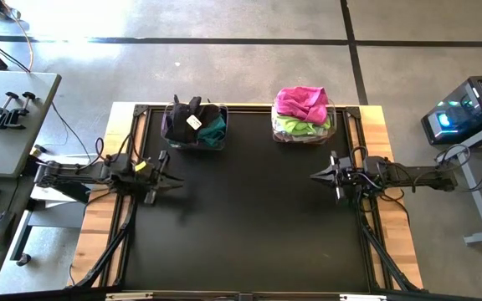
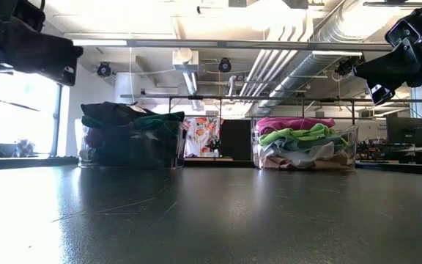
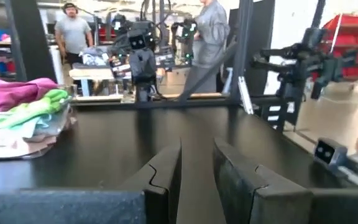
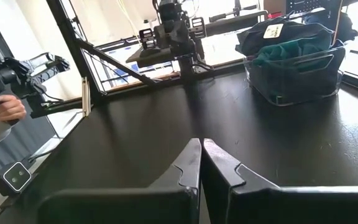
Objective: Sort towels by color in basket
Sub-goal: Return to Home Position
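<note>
Table (image 1: 249,234): carrying two transparent bins along its far edge.
Left bin (image 1: 196,147), toward the far-left corner: holding black towels (image 1: 192,113) and a teal towel (image 1: 213,128).
Right bin (image 1: 304,140), toward the far-right corner: holding a magenta towel (image 1: 301,102) over a lime green towel (image 1: 295,125).
Left gripper (image 3: 197,146): hovering by the left edge, jaws slightly parted, empty.
Right gripper (image 4: 201,142): hovering by the right edge, jaws pressing together, empty.
Step, judging: sorting is looking done and homing is in hand, calling only for parking both arms.
</note>
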You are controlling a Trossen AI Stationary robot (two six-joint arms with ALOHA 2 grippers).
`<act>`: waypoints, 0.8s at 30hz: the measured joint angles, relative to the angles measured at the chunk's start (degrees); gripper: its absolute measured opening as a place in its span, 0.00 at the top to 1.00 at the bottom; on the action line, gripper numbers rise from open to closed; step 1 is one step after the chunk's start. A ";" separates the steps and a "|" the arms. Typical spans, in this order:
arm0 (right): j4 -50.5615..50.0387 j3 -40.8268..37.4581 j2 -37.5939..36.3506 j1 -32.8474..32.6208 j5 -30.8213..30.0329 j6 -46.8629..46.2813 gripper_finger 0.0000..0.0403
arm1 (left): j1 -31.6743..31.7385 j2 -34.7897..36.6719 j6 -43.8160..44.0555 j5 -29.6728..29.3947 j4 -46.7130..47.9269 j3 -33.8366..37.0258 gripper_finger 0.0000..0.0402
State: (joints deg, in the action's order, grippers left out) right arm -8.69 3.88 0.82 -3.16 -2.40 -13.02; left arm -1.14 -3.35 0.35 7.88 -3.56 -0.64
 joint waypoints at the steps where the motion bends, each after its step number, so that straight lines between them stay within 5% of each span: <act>1: 0.00 0.00 0.00 0.00 -0.02 0.00 1.00 | -0.24 0.57 -0.44 -0.55 0.84 0.00 0.81; 8: 0.00 0.00 0.00 0.00 0.00 0.00 1.00 | -0.86 2.19 -1.21 -9.44 2.97 0.00 0.81; 24: 0.00 0.00 0.02 0.00 -0.04 1.14 1.00 | -0.84 0.37 0.94 -9.83 2.90 -0.02 0.81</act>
State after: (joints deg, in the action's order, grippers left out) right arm -8.69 3.88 0.84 -3.16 -2.44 -11.88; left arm -1.98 -2.98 1.29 -1.96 -0.67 -0.67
